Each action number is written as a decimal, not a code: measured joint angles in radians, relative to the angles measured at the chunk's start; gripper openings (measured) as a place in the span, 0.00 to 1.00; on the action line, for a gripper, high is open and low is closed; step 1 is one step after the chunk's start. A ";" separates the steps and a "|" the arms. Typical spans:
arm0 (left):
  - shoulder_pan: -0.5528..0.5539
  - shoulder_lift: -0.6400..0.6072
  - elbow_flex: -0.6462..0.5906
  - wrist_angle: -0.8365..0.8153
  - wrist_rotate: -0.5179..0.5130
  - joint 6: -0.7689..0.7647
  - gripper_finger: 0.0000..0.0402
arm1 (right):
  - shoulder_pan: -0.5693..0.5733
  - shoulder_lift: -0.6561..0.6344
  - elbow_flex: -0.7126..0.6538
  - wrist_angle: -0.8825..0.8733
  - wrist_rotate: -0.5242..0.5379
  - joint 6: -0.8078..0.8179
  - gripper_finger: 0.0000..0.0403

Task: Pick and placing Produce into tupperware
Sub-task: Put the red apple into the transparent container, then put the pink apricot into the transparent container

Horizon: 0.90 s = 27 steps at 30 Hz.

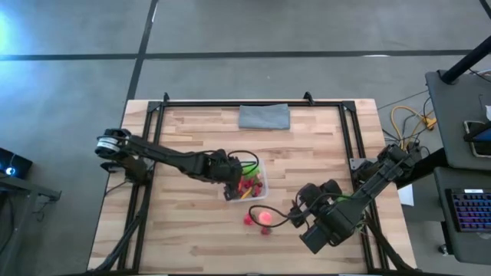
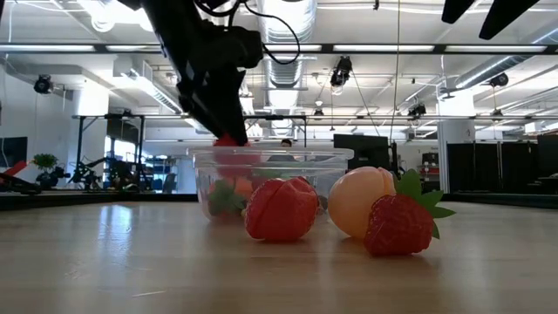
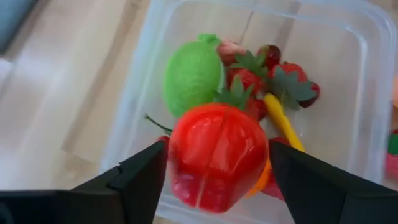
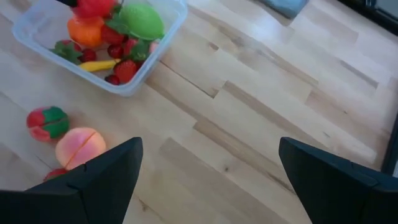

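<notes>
The clear tupperware (image 1: 253, 182) sits mid-table; in it lie a green ball (image 3: 193, 74), strawberries, an orange piece and a yellow piece. My left gripper (image 3: 217, 163) hovers over the box's near-left corner, opening to let go of a glossy red fruit (image 3: 211, 134). A peach ball (image 1: 265, 217) and small red fruits (image 1: 249, 220) rest on the table just near of the box. My right gripper (image 4: 210, 149) is open, to the right of these, above the table and touching nothing. My left gripper is releasing the red fruit from between both fingers (image 3: 140, 177), coming from above and pointing down. The fruit is lifted clear, at about the height of the tupperware's rim (image 2: 261, 155) in the low view.
A folded grey cloth (image 1: 264, 116) lies at the table's far edge. Black frame rails (image 1: 349, 130) run along the left, right and far sides. In the low view a red fruit (image 2: 281, 209), the peach (image 2: 359, 201) and a strawberry (image 2: 401, 225) stand before the box.
</notes>
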<state>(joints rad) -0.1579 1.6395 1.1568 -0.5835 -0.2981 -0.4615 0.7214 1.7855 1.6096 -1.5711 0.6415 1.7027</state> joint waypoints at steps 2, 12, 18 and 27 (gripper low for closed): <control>0.008 -0.001 0.000 -0.002 -0.009 0.026 0.70 | -0.002 0.000 0.000 0.000 0.015 0.000 0.92; -0.002 -0.091 0.030 -0.149 -0.014 0.102 0.81 | -0.010 -0.001 0.000 0.027 -0.044 -0.085 0.92; -0.029 -0.246 -0.001 -0.263 -0.014 -0.007 0.81 | 0.006 0.000 -0.036 0.266 -0.145 -0.332 0.92; -0.074 -0.405 -0.111 -0.274 -0.013 -0.265 0.81 | -0.076 -0.018 -0.211 0.509 -0.295 -0.251 0.92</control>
<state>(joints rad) -0.2314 1.2345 1.0455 -0.8575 -0.3111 -0.7269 0.6455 1.7679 1.3988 -1.0625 0.3469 1.4518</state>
